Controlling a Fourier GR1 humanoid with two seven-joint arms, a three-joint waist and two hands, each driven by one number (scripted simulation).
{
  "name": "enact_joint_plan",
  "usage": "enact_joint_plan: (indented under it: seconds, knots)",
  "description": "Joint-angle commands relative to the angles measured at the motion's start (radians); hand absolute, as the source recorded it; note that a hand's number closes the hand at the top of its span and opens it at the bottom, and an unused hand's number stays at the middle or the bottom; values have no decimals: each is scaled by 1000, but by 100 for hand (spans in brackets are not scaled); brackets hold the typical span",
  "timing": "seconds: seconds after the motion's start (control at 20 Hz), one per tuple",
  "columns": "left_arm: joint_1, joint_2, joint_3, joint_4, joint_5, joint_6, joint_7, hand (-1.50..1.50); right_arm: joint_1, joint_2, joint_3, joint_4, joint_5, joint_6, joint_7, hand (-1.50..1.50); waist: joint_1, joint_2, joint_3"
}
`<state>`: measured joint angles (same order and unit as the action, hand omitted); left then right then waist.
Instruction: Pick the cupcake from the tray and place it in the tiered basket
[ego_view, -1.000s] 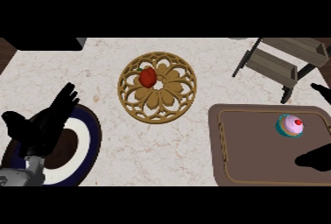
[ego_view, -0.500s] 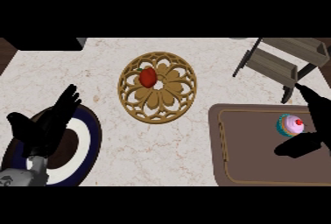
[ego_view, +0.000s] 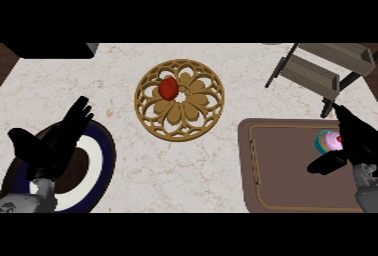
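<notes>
A cupcake (ego_view: 325, 141) with pink frosting and a teal wrapper stands on the brown tray (ego_view: 284, 172) at the right. My right hand (ego_view: 356, 143) is over the tray, right beside the cupcake and partly covering it, fingers straight and thumb spread below it. The tiered basket (ego_view: 319, 70), of grey wooden slats on a black frame, stands at the top right behind the tray. My left hand (ego_view: 52, 145) rests open at the lower left, above a dark blue and white plate (ego_view: 100, 167).
A round wooden openwork trivet (ego_view: 179, 100) lies in the middle of the marble counter with a red strawberry (ego_view: 168, 88) on it. A dark object (ego_view: 48, 49) sits at the top left corner.
My right hand has moved left and up over the tray, closing in on the cupcake until it partly hides it. The left hand has barely shifted.
</notes>
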<state>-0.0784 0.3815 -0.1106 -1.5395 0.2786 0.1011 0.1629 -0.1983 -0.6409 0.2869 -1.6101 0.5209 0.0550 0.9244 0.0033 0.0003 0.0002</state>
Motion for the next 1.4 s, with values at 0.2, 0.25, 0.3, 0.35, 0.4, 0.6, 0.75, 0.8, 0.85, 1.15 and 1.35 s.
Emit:
enact_joint_plan:
  seconds: [0.2,0.25,0.3,0.35,0.4,0.6,0.75,0.8,0.85,1.15,1.35]
  knots:
    - [17,-28,35,-66,-36,-19,60,0,-9,76,-55,149,166,-43,-113,-150,3,0,0]
    - [-1,-32,47,-55,-41,-34,73,0,47,68,-69,106,175,-28,-134,-150,-2,-1,0]
    - [15,-34,67,86,-48,-98,-75,0,72,37,-78,20,161,20,-95,-150,-6,-1,-1]
    - [56,-23,89,-15,-29,-98,-9,0,108,55,-98,25,172,11,-131,-150,-3,-1,0]
    - [-6,-26,99,-4,-44,-91,34,0,79,91,-120,54,165,27,-120,-150,-4,-1,0]
    - [5,-62,58,-34,-74,-34,39,0,32,94,-118,131,39,156,-157,150,1,0,0]
    - [-6,-103,33,-56,-105,-8,72,0,21,87,-91,216,138,134,-234,150,1,0,0]
    - [15,-73,73,9,-74,-84,1,0,43,65,-103,213,141,147,-261,150,-1,0,0]
    - [-5,-50,89,-47,-72,-66,69,0,41,128,-33,154,205,124,-183,150,0,-1,0]
    - [-39,-39,134,14,-50,-113,57,0,66,-31,-127,222,198,144,-432,150,-10,1,0]
    - [50,-68,109,-34,-70,-81,27,0,128,-352,-371,260,13,281,-702,150,-45,-7,1]
